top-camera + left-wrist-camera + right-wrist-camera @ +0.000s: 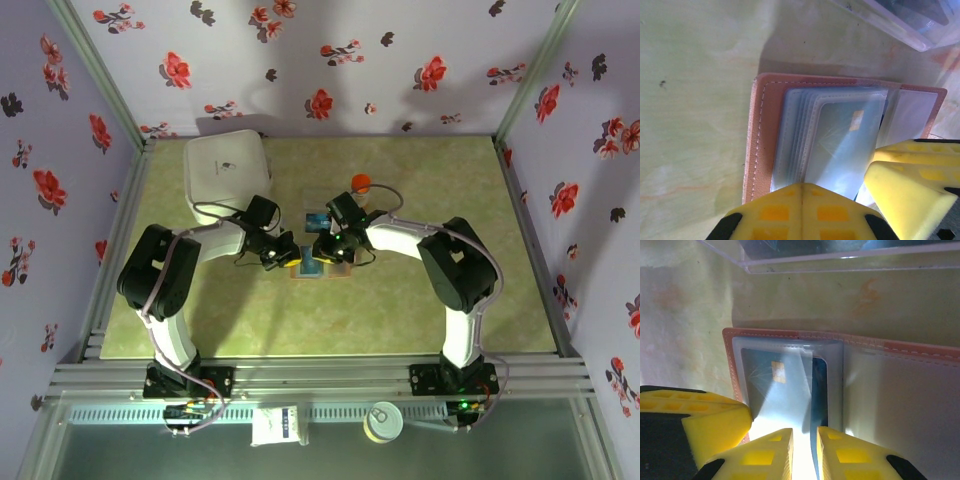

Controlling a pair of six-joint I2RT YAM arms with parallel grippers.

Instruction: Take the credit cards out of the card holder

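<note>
Green table, floral walls: one card holder lay open at the table's centre.
One credit card, gold-chipped, sat in its clear sleeves. Left gripper was clenched, pads meeting; right gripper was nearly closed, grasp indeterminable. One clear box lay just beyond; one white container occupied the far-left corner.

Lilac walls (red and black flowers) around a green marbled table
</note>
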